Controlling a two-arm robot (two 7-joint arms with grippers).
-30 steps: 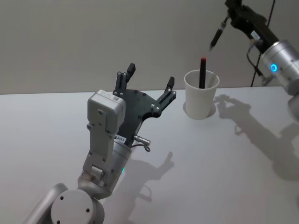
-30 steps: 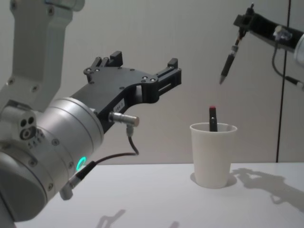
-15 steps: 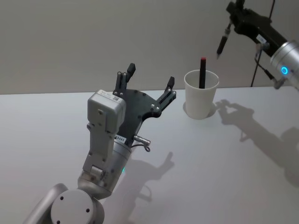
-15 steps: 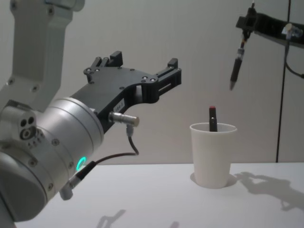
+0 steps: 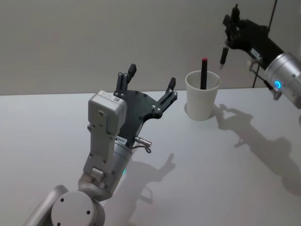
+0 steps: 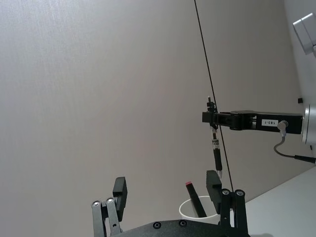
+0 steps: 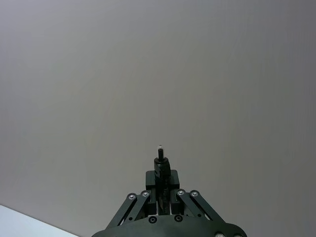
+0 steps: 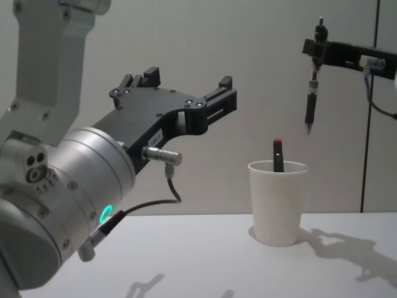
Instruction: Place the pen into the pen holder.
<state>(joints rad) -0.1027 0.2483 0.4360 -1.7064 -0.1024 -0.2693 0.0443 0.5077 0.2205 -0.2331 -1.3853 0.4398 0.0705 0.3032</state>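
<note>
Pen hangs almost upright, tip down, in the upper right of the chest view, clamped at its top end by the right pincer. It sits above the pen holder, a white paper cup, and a little toward the right edge of the frame, so its tip is not yet over the mouth as far as this view shows. The cup stands on the white bench in the lower right of centre, and a second pen with a red cap already leans inside it. In the head view the held pen also shows up and to the right of the cup.

Carry-over is the step in hand: the pen is lifted and nearly lined up. My judgement is that the next move calls for a small shift toward the cup's mouth, then a straight descent until the tip is well inside the rim, avoiding the red-capped pen, before the grip lets go.

Left pincer is held up in the middle of the head view, fingers spread apart and empty, well clear of the cup.
</note>
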